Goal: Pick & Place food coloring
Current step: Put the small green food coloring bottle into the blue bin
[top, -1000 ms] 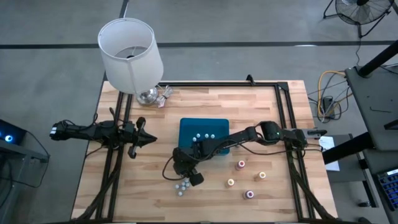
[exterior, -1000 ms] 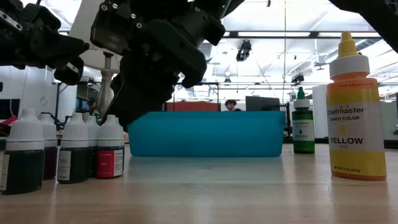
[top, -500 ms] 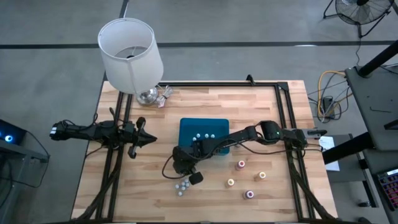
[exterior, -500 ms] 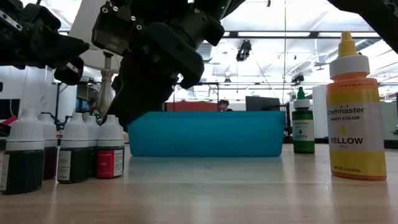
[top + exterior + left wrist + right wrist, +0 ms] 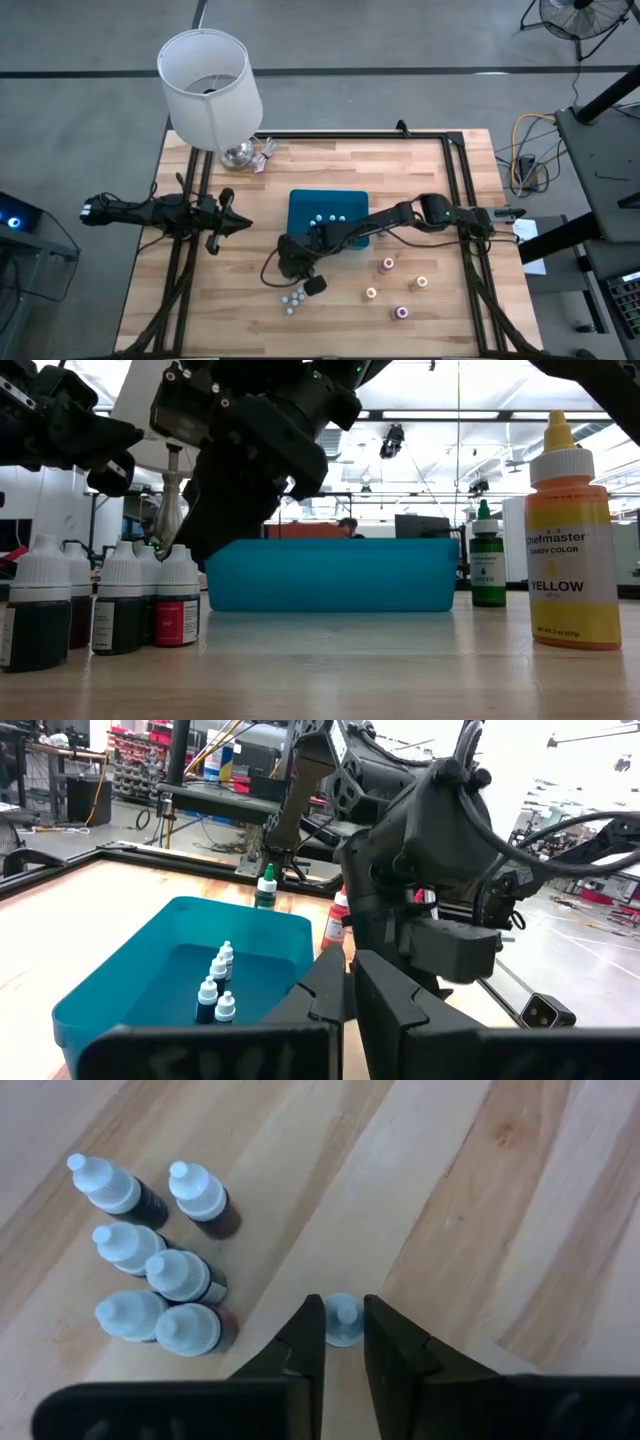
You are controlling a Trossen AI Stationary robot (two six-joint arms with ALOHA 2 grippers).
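Observation:
Small white-capped food coloring bottles stand in a cluster (image 5: 150,1265) on the wooden table (image 5: 420,170), just near of the blue tray (image 5: 300,205). Four more stand inside the tray (image 5: 215,990). My right gripper (image 5: 343,1330) reaches across from the table's right and is shut on one bottle (image 5: 343,1320) that stands apart from the cluster. In the high view it (image 5: 288,276) sits by the tray's near left corner. My left gripper (image 5: 238,223) waits shut at the table's left, level and off the surface. My right gripper pinches the single bottle's white cap (image 5: 345,1332) between its two fingers. The fingers (image 5: 308,1335) slant down at it from the table's right and far side. The bottle stands upright; its base is hidden under the cap, so whether it still rests on the table does not show.
Bigger bottles with coloured tops stand near right (image 5: 388,265) (image 5: 421,282) (image 5: 371,293) (image 5: 402,312); a yellow one (image 5: 570,530) and a green one (image 5: 487,565) show in the low view. A white-shaded lamp (image 5: 208,85) stands far left. Black frame rails (image 5: 455,190) edge the table.

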